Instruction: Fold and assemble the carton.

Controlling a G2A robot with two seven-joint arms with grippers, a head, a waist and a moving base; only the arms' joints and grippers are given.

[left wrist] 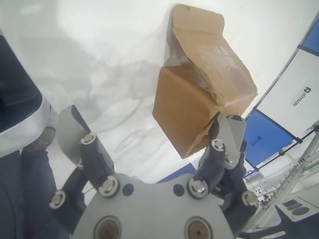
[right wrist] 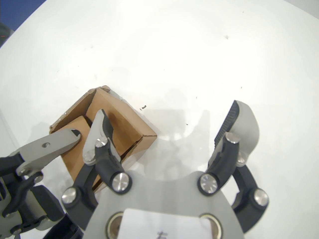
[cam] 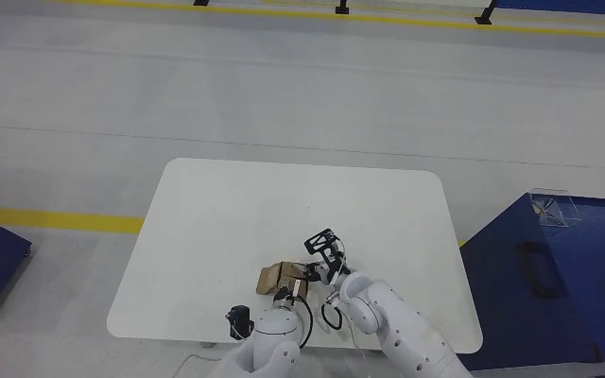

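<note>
A small brown carton point(cam: 275, 276) lies on its side on the white table point(cam: 236, 208), near the front edge. In the left wrist view the carton point(left wrist: 199, 88) has taped sides and a raised flap at its far end. My left gripper point(left wrist: 147, 123) is open, with one fingertip point(left wrist: 224, 130) touching the carton's near corner. In the right wrist view the carton point(right wrist: 124, 125) shows an open end with flaps folded inward. My right gripper point(right wrist: 169, 118) is open, and one finger point(right wrist: 102, 125) lies against the open end. A left gripper finger point(right wrist: 49, 145) presses the same end.
The table stretches wide and bare beyond the carton point(right wrist: 174, 38). A blue cabinet point(cam: 539, 283) with a clear holder point(cam: 553, 205) stands off the table's right side. The table's front edge point(cam: 189, 335) is close to both arms.
</note>
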